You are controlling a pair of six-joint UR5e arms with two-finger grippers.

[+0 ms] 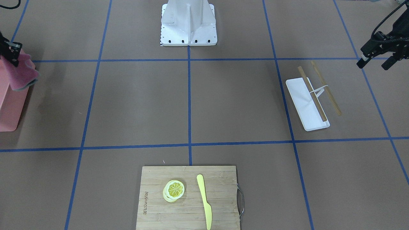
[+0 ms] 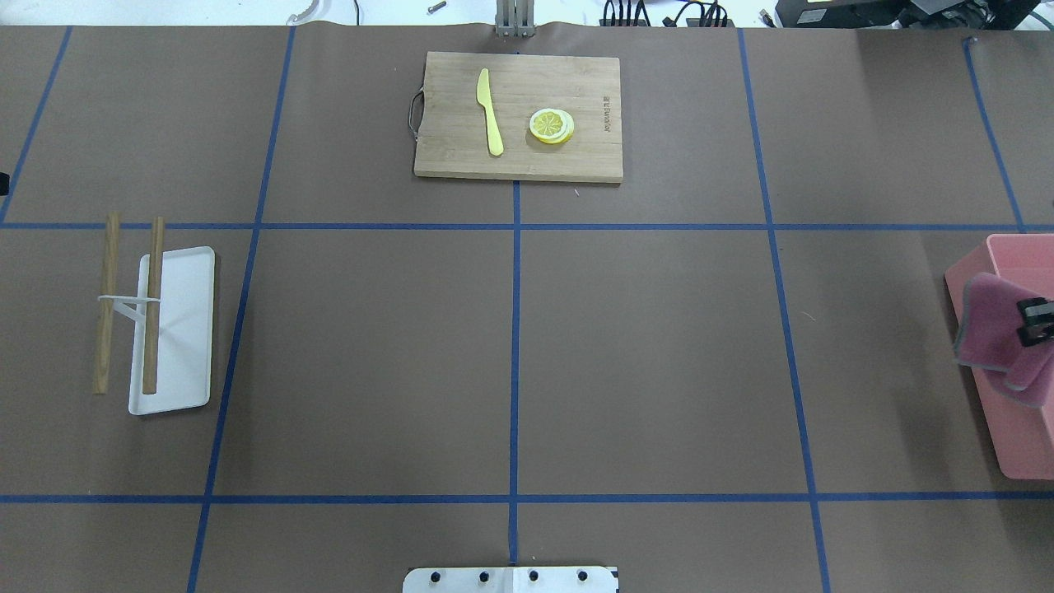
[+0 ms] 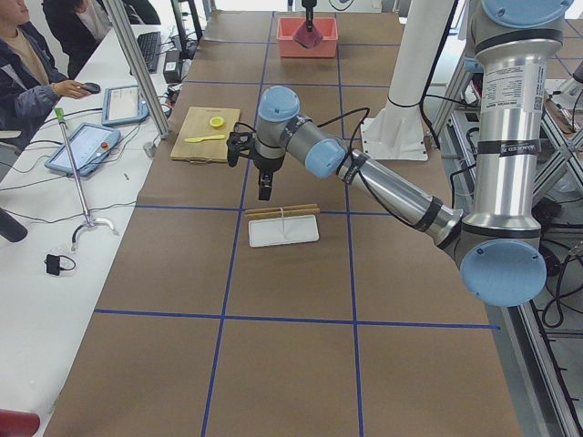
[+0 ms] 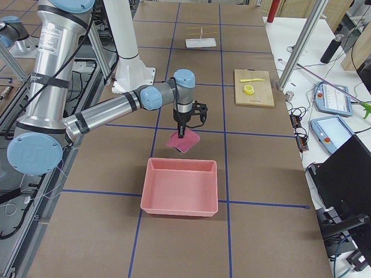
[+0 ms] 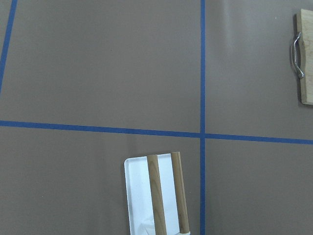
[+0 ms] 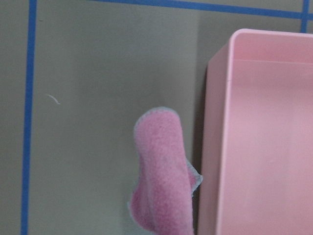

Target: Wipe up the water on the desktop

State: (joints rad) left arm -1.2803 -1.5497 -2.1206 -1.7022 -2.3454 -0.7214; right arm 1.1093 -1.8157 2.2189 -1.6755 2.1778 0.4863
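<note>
The desktop (image 1: pixel 140 102) is a matte brown surface with blue tape lines; I see no water on it. My right gripper (image 1: pixel 12 51) is shut on a pink cloth (image 1: pixel 24 72) and holds it in the air over the inner edge of a pink bin (image 1: pixel 8 105). The cloth also hangs in the overhead view (image 2: pixel 992 329), the exterior right view (image 4: pixel 184 141) and the right wrist view (image 6: pixel 161 166). My left gripper (image 1: pixel 374 63) hovers open and empty beyond a white tray (image 1: pixel 302 99).
The white tray carries two wooden sticks (image 2: pixel 152 305) held up on a white post. A bamboo cutting board (image 2: pixel 519 156) at the far middle holds a lemon slice (image 2: pixel 551 126) and a yellow knife (image 2: pixel 491 111). A white column (image 1: pixel 188 24) stands at the middle of the table's edge.
</note>
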